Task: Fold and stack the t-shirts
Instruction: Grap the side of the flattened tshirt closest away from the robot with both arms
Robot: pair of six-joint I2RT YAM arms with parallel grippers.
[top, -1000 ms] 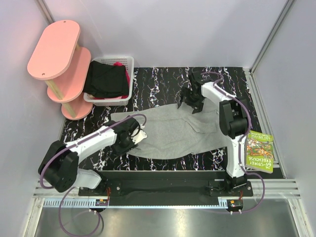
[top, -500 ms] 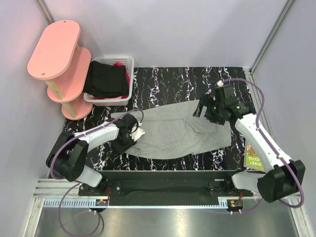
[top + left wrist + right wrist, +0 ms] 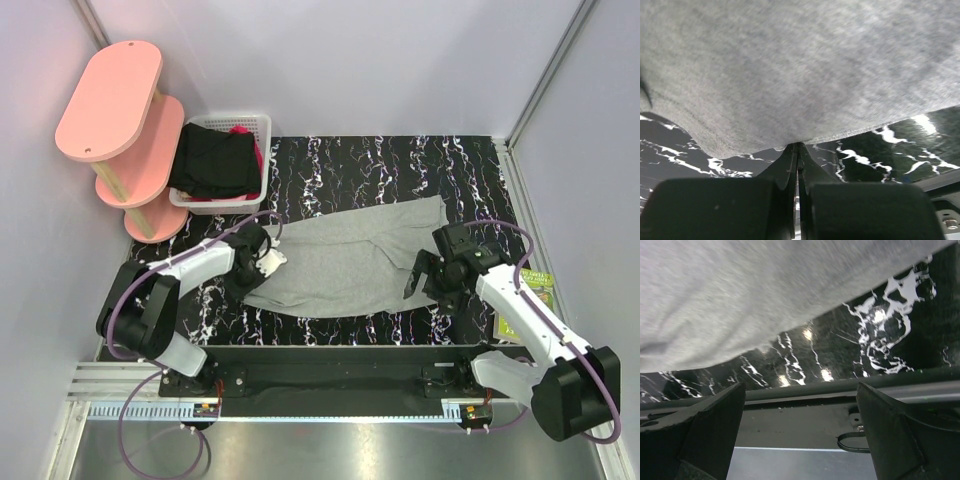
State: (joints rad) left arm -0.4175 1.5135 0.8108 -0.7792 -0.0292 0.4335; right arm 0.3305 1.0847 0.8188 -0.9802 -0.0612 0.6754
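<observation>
A light grey t-shirt [image 3: 340, 260] lies spread on the black marbled table [image 3: 350, 165]. My left gripper [image 3: 266, 259] sits at the shirt's left edge. In the left wrist view its jaws [image 3: 798, 146] are pressed together at the hem of the grey cloth [image 3: 790, 70], pinching it. My right gripper [image 3: 416, 281] hovers at the shirt's near right corner, jaws wide apart. In the right wrist view nothing lies between its fingers [image 3: 800, 432], and the grey cloth [image 3: 750, 295] is beyond them. A black garment [image 3: 212, 162] with a bit of magenta cloth [image 3: 259, 158] fills the basket.
The white lattice basket [image 3: 256, 121] stands at the back left beside a pink three-tier shelf [image 3: 110, 100]. A green book [image 3: 538, 288] lies at the table's right edge, half hidden by the right arm. The black base rail [image 3: 330, 355] runs along the near edge.
My left gripper has shut at the shirt's left hem. The right arm swung from the far right of the shirt down to its near right corner, and that side now lies flatter.
</observation>
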